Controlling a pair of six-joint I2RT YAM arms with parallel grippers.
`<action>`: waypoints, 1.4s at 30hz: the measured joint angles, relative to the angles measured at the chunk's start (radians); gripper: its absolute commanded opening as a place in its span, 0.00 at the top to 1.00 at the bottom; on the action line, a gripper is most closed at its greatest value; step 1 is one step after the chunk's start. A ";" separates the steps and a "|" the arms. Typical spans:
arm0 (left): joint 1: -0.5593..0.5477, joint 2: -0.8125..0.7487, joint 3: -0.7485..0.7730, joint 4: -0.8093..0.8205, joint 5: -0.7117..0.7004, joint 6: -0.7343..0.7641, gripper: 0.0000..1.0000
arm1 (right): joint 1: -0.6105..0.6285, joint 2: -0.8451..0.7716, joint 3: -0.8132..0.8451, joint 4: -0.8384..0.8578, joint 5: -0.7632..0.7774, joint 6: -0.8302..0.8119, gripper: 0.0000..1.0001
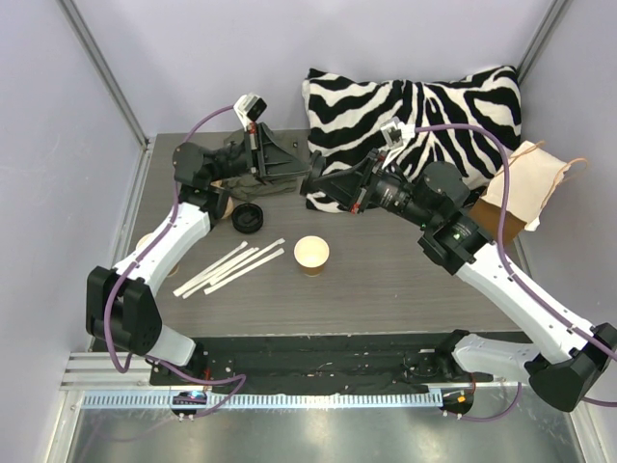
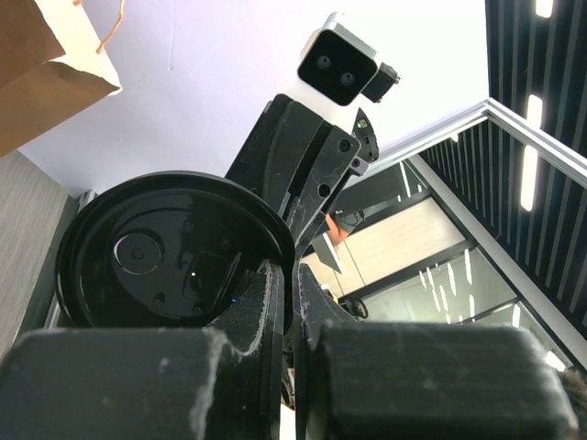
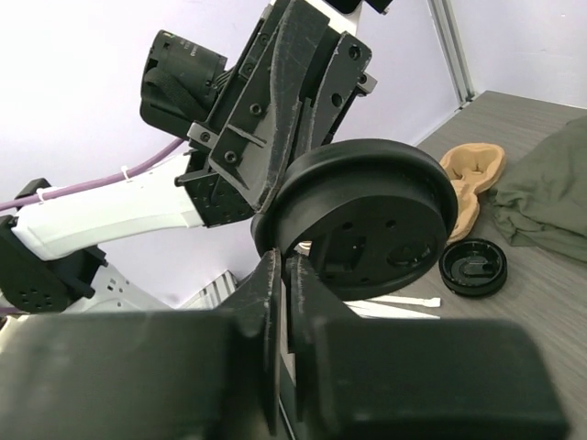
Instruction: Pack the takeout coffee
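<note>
The takeout coffee (image 1: 311, 254), a tan paper cup with a pale rim, stands open and upright on the table's middle, apart from both grippers. Above and behind it, my left gripper (image 1: 301, 176) and right gripper (image 1: 319, 189) meet tip to tip. Both pinch the same black round lid (image 2: 165, 257), held in the air. In the left wrist view my left gripper (image 2: 295, 270) is shut on the lid's rim. The right wrist view shows my right gripper (image 3: 282, 261) shut on the same side of the lid's rim.
A second black lid (image 1: 248, 217) lies on the table left of the cup, with white stirrers (image 1: 231, 267) in front. The tan pulp carrier (image 3: 472, 174) and a green cloth (image 3: 546, 188) lie far left. A zebra cushion (image 1: 415, 106) and brown paper bag (image 1: 521, 183) sit at the back right.
</note>
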 measured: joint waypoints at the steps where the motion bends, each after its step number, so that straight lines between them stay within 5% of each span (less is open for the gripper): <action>1: 0.000 0.000 -0.002 0.000 0.000 0.001 0.94 | 0.000 0.003 0.000 -0.002 0.001 0.001 0.99; 5: 0.002 0.000 -0.011 0.000 -0.001 0.006 0.60 | -0.003 0.006 0.002 -0.014 0.000 -0.002 0.99; 7: 0.002 -0.001 -0.020 -0.006 -0.001 0.012 0.35 | 0.000 0.010 0.009 -0.028 -0.005 -0.016 0.99; 9: 0.008 -0.007 -0.036 -0.010 0.000 0.010 0.23 | 0.001 0.015 0.022 -0.073 0.002 -0.040 0.99; 15: 0.111 -0.052 -0.096 -0.129 0.003 0.107 0.14 | 0.003 0.024 0.069 -0.219 -0.013 -0.156 0.99; 19: 0.201 -0.101 -0.099 -0.406 -0.004 0.328 0.13 | 0.003 0.030 0.132 -0.356 -0.027 -0.300 0.99; 26: 0.244 -0.132 0.224 -1.352 -0.239 1.104 0.04 | 0.005 0.185 0.327 -0.694 -0.034 -0.658 0.99; 30: 0.247 -0.108 0.393 -1.672 -0.392 1.406 0.00 | 0.025 0.338 0.434 -0.887 -0.006 -0.852 0.99; 42: 0.271 -0.112 0.351 -2.003 -0.668 1.661 0.00 | 0.225 0.668 0.572 -1.241 0.209 -1.160 0.99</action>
